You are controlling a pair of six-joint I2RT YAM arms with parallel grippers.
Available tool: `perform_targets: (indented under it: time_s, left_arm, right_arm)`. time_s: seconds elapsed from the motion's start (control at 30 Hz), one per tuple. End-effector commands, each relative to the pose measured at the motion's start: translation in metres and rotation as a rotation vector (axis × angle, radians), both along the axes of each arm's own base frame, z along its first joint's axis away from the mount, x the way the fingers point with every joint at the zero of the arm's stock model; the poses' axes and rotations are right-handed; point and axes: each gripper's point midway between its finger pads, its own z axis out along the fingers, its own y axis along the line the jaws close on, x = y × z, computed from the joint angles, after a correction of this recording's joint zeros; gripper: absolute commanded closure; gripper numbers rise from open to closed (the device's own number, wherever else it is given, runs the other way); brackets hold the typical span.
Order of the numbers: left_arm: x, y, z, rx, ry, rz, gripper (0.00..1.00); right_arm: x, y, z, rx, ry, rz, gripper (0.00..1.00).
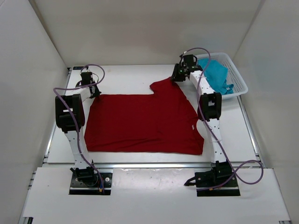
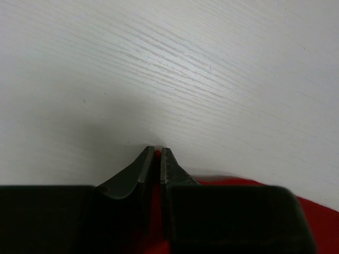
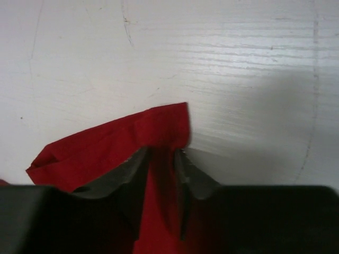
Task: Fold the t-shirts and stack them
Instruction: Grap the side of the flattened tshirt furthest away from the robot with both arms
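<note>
A dark red t-shirt (image 1: 140, 123) lies spread flat on the white table (image 1: 131, 77), one sleeve pointing to the far right. My left gripper (image 1: 96, 93) is at the shirt's far left corner. In the left wrist view its jaws (image 2: 157, 151) are shut on a thin edge of red cloth (image 2: 318, 217). My right gripper (image 1: 176, 78) sits at the tip of the far right sleeve. There its jaws (image 3: 161, 151) are closing on a bunched fold of the red sleeve (image 3: 106, 148). A teal-blue t-shirt (image 1: 217, 74) lies crumpled in the basket.
A white plastic mesh basket (image 1: 239, 86) stands at the far right of the table, just behind the right arm. White walls close in the table on the left, right and back. Purple cables loop off both arms.
</note>
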Motion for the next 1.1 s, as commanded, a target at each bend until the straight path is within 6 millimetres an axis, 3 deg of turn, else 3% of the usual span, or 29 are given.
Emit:
perform_targets:
  time_s: [0.0, 0.07, 0.13, 0.27, 0.33, 0.47, 0.57, 0.73, 0.83, 0.87, 0.9, 1.0, 1.03, 1.07]
  left_arm:
    - [0.012, -0.006, 0.047, 0.003, -0.105, -0.023, 0.96]
    - [0.007, -0.010, 0.040, 0.011, -0.085, -0.030, 0.96]
    - [0.011, -0.009, 0.046, 0.013, -0.104, -0.027, 0.96]
    - [0.005, 0.001, 0.049, -0.024, -0.113, 0.008, 0.97]
    - [0.003, -0.003, 0.051, -0.063, -0.123, -0.001, 1.00]
    - [-0.003, -0.005, 0.060, -0.082, -0.134, 0.014, 1.00]
    - [-0.012, -0.010, 0.067, -0.101, -0.146, 0.019, 1.00]
    - [-0.025, -0.015, 0.077, -0.107, -0.158, 0.006, 1.00]
    - [-0.033, -0.016, 0.077, -0.121, -0.161, 0.012, 1.00]
    - [-0.036, -0.018, 0.080, -0.124, -0.163, 0.014, 1.00]
    - [-0.039, -0.018, 0.080, -0.125, -0.165, 0.014, 1.00]
    - [-0.045, -0.025, 0.088, -0.121, -0.175, -0.004, 1.00]
    - [-0.047, -0.027, 0.091, -0.125, -0.188, -0.008, 1.00]
    - [-0.050, -0.027, 0.090, -0.130, -0.188, -0.003, 1.00]
  right_arm:
    - [0.011, 0.002, 0.004, 0.064, -0.031, -0.009, 0.78]
    - [0.015, -0.001, 0.007, 0.032, -0.046, -0.031, 0.91]
    - [0.017, -0.002, 0.017, -0.003, -0.072, -0.035, 1.00]
    - [0.016, -0.013, 0.048, -0.007, -0.091, -0.038, 1.00]
    - [0.007, -0.017, 0.066, -0.001, -0.080, -0.016, 1.00]
    - [-0.024, -0.022, 0.097, -0.016, -0.022, 0.031, 0.99]
    - [-0.041, -0.007, 0.113, -0.084, -0.024, 0.054, 1.00]
    - [-0.068, 0.006, 0.102, -0.186, 0.049, 0.047, 1.00]
    - [-0.085, 0.001, 0.112, -0.203, 0.090, 0.030, 1.00]
    - [-0.095, 0.004, 0.102, -0.230, 0.126, 0.040, 1.00]
    - [-0.098, 0.002, 0.113, -0.236, 0.112, 0.030, 1.00]
    - [-0.129, 0.009, 0.104, -0.303, 0.158, 0.056, 1.00]
    - [-0.132, 0.007, 0.129, -0.311, 0.098, 0.035, 1.00]
    - [-0.146, 0.007, 0.137, -0.308, 0.062, 0.037, 1.00]
